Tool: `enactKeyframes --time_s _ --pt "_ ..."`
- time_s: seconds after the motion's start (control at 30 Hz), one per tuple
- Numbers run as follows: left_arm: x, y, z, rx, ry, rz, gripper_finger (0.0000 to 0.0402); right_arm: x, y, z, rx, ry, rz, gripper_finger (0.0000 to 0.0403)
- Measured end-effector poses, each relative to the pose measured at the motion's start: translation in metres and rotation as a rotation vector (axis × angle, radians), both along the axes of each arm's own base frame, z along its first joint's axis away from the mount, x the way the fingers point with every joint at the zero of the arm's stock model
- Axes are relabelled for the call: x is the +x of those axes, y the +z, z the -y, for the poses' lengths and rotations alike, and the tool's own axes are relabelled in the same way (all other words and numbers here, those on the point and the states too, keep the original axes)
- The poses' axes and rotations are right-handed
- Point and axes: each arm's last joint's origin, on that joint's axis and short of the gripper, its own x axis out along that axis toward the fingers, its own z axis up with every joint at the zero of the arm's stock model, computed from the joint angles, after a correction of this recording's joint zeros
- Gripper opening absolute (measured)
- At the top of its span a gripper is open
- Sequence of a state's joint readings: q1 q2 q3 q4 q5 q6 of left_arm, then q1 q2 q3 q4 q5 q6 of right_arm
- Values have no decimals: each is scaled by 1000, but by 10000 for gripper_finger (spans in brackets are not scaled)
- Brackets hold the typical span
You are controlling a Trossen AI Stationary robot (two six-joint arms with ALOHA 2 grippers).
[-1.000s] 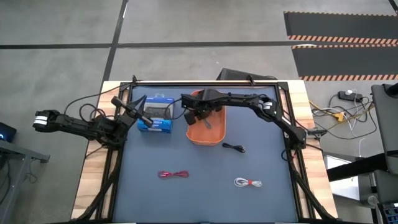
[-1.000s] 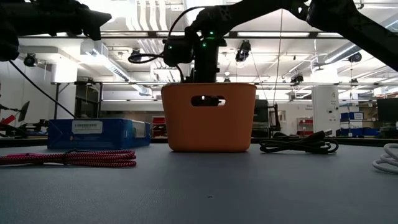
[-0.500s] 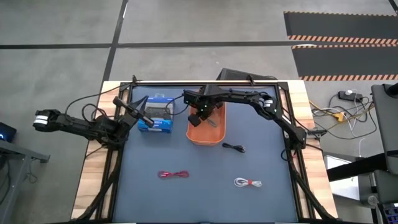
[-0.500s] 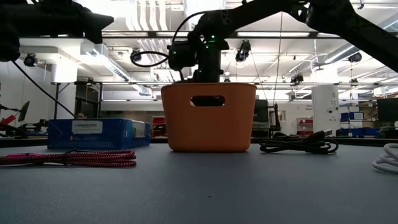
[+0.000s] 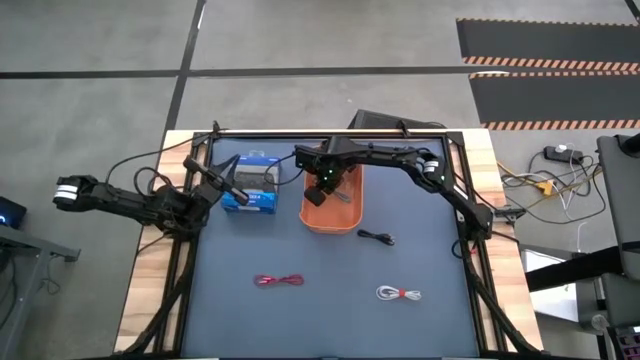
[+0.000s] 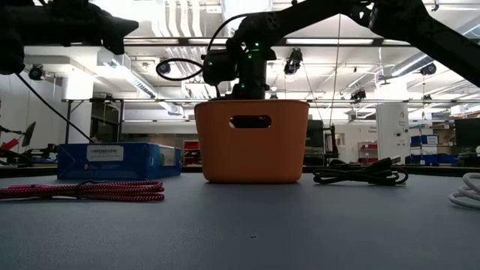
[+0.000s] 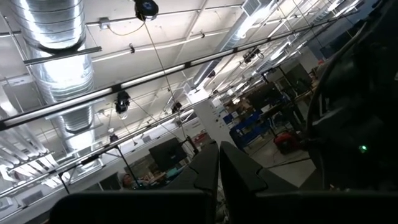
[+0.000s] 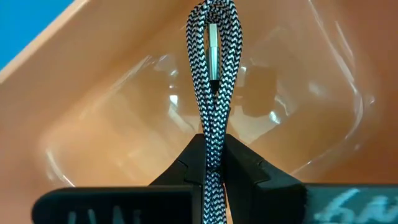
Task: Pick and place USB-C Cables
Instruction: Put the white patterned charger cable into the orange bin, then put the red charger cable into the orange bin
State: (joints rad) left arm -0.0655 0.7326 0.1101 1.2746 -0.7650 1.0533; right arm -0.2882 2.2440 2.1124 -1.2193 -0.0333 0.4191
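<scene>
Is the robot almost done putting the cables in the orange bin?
Not yet. Nothing shows lying in the orange bin so far. In hand: the right gripper pinches a grey braided cable and holds it over the bin's inside. Left on the table: the red cable, the white cable and the black cable. The left gripper waits by the blue box.

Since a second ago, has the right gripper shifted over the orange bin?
Hardly. The right gripper, clamping the grey cable, only turned a little, staying over the orange bin.

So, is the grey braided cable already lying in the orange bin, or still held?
Held: the right gripper is shut on the grey cable, which hangs over the orange bin.
</scene>
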Motion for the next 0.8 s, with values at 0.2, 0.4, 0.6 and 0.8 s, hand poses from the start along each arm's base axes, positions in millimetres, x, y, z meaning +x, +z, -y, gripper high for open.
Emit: enactKeyframes --time_s 0.2,0.4,0.6,0.8 --pt "0 0 0 0 -1 3 2 0 0 1 -5 -39 3 23" --pt "0 1 0 0 0 4 2 0 0 0 -4 -40 3 32" --pt "0 1 0 0 0 7 2 1 0 0 -4 -42 6 61" --pt "0 1 0 0 0 7 2 1 0 1 -4 -54 11 91"
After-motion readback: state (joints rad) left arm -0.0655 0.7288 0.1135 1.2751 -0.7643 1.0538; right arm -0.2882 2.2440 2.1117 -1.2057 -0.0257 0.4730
